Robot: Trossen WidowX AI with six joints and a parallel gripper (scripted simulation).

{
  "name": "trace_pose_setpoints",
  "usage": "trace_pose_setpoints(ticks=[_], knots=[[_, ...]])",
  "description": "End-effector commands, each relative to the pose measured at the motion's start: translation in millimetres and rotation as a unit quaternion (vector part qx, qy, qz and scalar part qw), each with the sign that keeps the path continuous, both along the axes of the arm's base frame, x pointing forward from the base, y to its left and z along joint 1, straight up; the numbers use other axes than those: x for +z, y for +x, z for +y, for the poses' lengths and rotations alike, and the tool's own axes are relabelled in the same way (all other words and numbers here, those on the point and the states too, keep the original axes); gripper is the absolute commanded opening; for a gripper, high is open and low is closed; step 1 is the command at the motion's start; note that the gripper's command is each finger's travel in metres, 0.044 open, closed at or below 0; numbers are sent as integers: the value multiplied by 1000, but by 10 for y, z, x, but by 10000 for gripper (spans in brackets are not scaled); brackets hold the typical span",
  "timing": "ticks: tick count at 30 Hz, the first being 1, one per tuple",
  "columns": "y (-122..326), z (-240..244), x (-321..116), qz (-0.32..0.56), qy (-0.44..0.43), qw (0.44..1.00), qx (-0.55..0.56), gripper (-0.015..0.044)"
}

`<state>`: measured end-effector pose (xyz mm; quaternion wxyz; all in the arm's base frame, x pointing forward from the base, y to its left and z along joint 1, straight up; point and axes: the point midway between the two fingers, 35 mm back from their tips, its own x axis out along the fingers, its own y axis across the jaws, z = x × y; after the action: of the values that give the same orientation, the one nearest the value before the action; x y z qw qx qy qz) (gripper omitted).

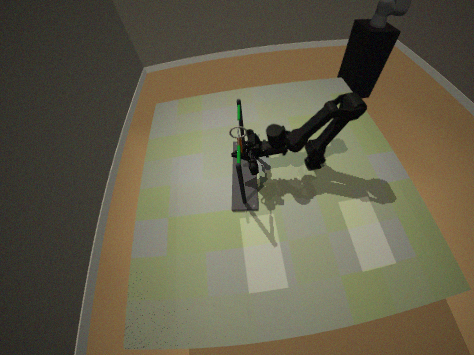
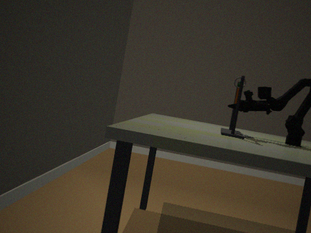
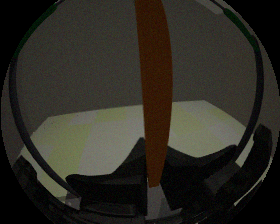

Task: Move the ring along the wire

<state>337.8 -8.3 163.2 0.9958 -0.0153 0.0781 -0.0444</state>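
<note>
The ring [image 1: 229, 132] [image 2: 234, 83] stands above the orange handle [image 1: 240, 141] [image 2: 237, 95] [image 3: 156, 75], which is upright. In the top view the ring is between the far green part [image 1: 239, 112] and the near green part [image 1: 238, 155], around the thin grey stretch. Whether it touches the wire is too small to tell. My gripper [image 1: 235, 154] [image 2: 230, 106] [image 3: 145, 140] is shut on the handle's lower end. In the wrist view the ring is out of sight, and green parts show at the upper left [image 3: 37, 27] and upper right [image 3: 242, 25].
The near dark post [image 1: 242, 182] rises from the grey base plate [image 1: 237, 200] [image 2: 226, 132]. In the wrist view dark posts stand left [image 3: 19, 120] and right [image 3: 259, 90] of the handle. The arm [image 1: 312, 125] reaches in from the right, and a black pedestal [image 1: 370, 55] stands behind.
</note>
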Motion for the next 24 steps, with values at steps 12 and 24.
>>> trace_pose_setpoints(ticks=[12, 24], knots=[[-8, 111, -31, 3, -19, 1000, 16, -150], [9, 279, -36, 1, 4, 1000, 1, -150]])
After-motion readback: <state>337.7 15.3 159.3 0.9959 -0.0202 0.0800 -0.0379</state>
